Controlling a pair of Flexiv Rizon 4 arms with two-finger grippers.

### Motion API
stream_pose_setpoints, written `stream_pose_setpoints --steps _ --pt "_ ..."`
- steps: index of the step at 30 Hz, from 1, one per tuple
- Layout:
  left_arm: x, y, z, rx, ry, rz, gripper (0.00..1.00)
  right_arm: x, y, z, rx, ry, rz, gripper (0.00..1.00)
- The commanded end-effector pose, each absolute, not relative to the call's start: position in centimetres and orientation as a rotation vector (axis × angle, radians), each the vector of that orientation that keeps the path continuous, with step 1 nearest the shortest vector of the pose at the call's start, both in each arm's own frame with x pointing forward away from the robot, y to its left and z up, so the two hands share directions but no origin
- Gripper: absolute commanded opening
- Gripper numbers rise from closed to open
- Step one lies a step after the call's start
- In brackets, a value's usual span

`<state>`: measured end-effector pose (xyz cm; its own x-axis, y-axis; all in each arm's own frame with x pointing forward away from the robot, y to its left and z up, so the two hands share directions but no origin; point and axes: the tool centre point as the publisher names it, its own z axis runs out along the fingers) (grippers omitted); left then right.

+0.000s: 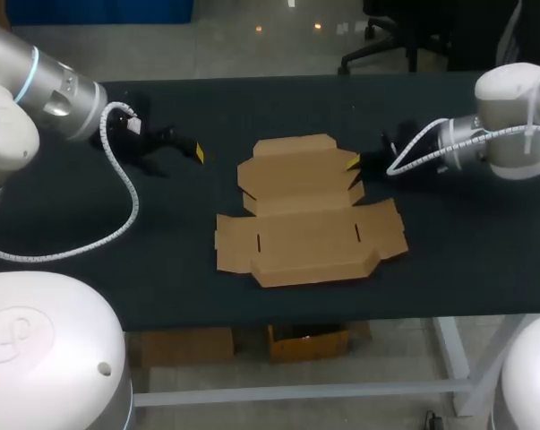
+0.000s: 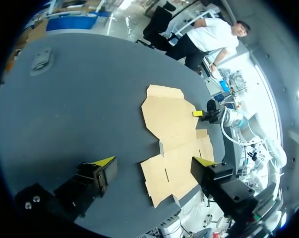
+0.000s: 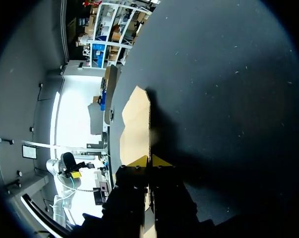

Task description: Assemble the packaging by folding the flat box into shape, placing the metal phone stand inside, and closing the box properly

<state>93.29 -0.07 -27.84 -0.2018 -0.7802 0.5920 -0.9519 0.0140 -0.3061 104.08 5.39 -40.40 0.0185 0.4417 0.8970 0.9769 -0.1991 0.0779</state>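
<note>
The flat box (image 1: 310, 215) lies mid-table; the right gripper (image 3: 150, 160) pinches its 2 o'clock flap edge, narrow, likely to start a fold, while the left gripper (image 2: 154, 161) hangs wide at 10 o'clock.

Head camera: high above and behind, looking down on the whole counter (image 1: 162, 278). Left wrist camera: well back, facing the flat box (image 2: 171, 124) ahead of its claw (image 2: 154, 161). Right wrist camera: low and close, its claw (image 3: 149, 160) at the box's edge. All three views share the box.
</note>
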Motion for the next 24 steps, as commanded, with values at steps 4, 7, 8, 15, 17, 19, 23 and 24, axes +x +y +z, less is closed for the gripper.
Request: stream_pose_setpoints --steps 4,7,8,15,17,19,23,24 --pt "93.3 -0.4 -27.5 1.768 -2.054 0.979 1.0 103.4 4.9 -39.2 -1.666 -1.465 -1.221 0.0" --pt "93.4 -0.6 -27.3 1.751 -2.061 0.999 1.0 103.4 4.8 -38.4 -1.648 -1.471 -1.258 0.0" --pt "93.4 -0.7 -27.3 1.746 -2.062 1.006 1.0 103.3 4.8 -38.1 -1.645 -1.469 -1.268 0.0" --pt "93.7 -1.1 -27.1 1.687 -2.091 1.077 1.0 103.0 4.2 -36.2 -1.586 -1.46 -1.37 0.0" --pt "93.7 -1.2 -27.0 1.671 -2.093 1.101 1.0 102.8 3.9 -35.5 -1.572 -1.462 -1.398 0.0" --pt "93.7 -1.4 -27.0 1.655 -2.096 1.124 1.0 102.6 3.7 -34.9 -1.554 -1.465 -1.429 0.0" --pt "93.6 -1.6 -27.0 1.633 -2.096 1.151 1.0 102.0 3.2 -33.5 -1.5 -1.476 -1.482 0.0" --pt "93.6 -1.6 -27.0 1.633 -2.096 1.151 1.0 102.0 3.2 -33.5 -1.5 -1.476 -1.482 0.0"
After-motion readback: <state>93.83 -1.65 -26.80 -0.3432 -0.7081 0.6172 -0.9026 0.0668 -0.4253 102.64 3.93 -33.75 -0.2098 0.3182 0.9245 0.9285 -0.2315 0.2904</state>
